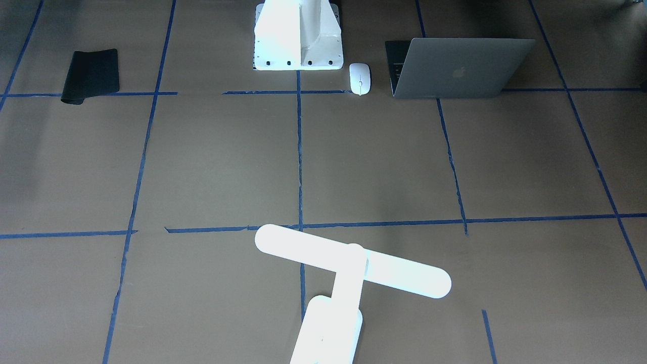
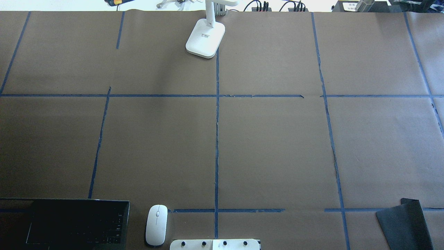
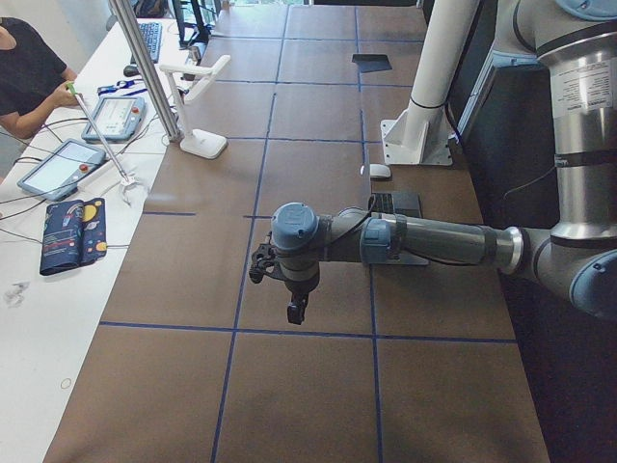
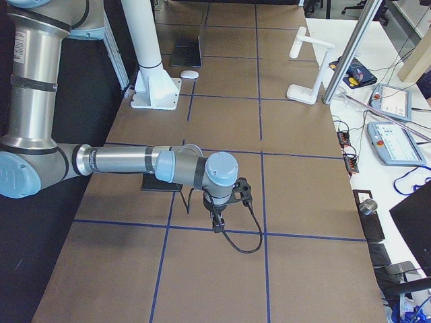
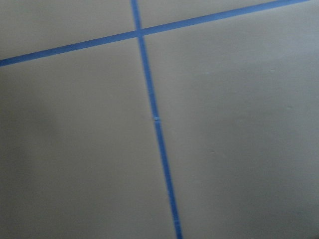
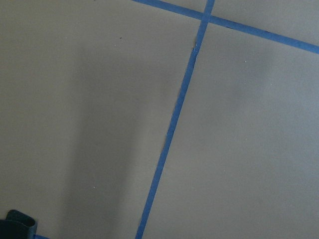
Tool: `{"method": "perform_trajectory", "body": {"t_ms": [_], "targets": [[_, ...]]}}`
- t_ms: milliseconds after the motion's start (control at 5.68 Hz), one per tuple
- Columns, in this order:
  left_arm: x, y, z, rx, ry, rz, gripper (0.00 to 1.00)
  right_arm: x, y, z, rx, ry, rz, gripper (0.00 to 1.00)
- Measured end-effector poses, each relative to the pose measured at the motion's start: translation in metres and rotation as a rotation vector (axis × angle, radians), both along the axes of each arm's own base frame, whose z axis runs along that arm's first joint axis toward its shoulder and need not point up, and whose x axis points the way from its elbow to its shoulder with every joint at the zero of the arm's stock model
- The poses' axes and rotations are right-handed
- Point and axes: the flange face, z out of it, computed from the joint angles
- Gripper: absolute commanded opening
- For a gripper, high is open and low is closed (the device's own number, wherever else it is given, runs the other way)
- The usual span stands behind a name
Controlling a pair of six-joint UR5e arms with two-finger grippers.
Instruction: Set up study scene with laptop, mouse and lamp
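The laptop stands half open at the robot's near left edge, with its keyboard showing in the overhead view. The white mouse lies just beside it. The lamp stands at the table's far edge, its base on the centre line. My left gripper hangs over bare table beyond the left end, far from all three. My right gripper hangs over bare table at the right end. Both show only in side views, so I cannot tell if they are open or shut.
A black mat lies at the near right, partly under my right arm. The white bolted pedestal stands at the near centre. A person and control tablets sit at the side bench beyond the lamp.
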Motion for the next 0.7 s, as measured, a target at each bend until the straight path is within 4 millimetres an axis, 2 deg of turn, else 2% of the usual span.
{"method": "perform_trajectory", "body": {"t_ms": [352, 528, 704], "targets": [[0.025, -0.001, -0.017, 0.070, 0.080, 0.048, 1.00, -0.003, -0.001, 0.000, 0.000, -0.001, -0.007, 1.00], [0.041, 0.001, -0.034, 0.100, 0.134, 0.075, 1.00, -0.004, -0.001, -0.001, 0.003, -0.006, -0.010, 1.00], [0.059, 0.005, -0.065, 0.074, 0.175, 0.062, 1.00, -0.005, -0.001, -0.002, 0.004, -0.016, -0.009, 1.00]]}}
